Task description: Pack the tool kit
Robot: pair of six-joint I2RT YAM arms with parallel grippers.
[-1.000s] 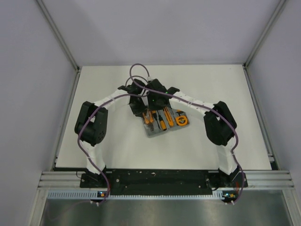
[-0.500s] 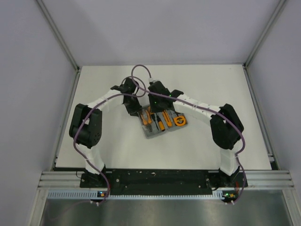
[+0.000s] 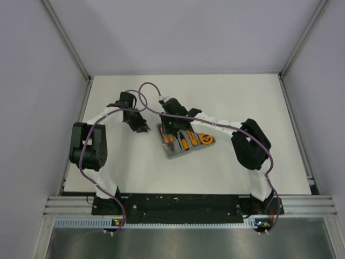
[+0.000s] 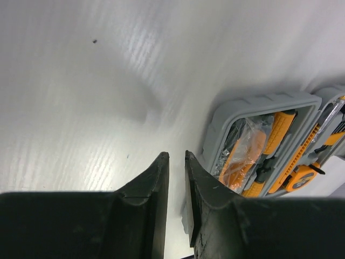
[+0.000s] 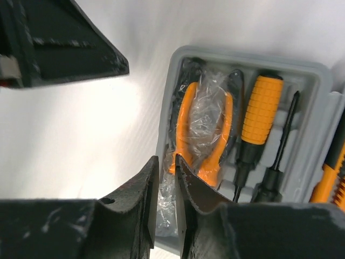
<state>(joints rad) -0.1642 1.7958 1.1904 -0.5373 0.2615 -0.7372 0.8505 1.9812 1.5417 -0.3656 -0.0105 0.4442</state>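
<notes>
The grey tool kit case (image 3: 173,152) lies open in the middle of the table, with orange-and-black tools in its slots. My right gripper (image 3: 168,128) hovers over the case's left end. In the right wrist view its jaws (image 5: 166,157) stand a narrow gap apart above the case rim (image 5: 242,56), beside the pliers (image 5: 186,124), which are wrapped in clear plastic. A screwdriver (image 5: 261,108) lies next to the pliers. My left gripper (image 3: 143,128) is left of the case over bare table. Its jaws (image 4: 175,156) are narrowly apart and empty. The case (image 4: 259,102) and tape measure (image 4: 301,177) lie to its right.
The white table (image 3: 108,162) is bounded by grey walls and aluminium posts at the left, right and back. A purple cable (image 3: 148,91) loops above the two wrists. The left gripper's body (image 5: 59,48) shows close by in the right wrist view.
The left gripper has drawn back leftward, off the case. The right gripper has shifted left to the case's left end. Both pairs of jaws have narrowed.
</notes>
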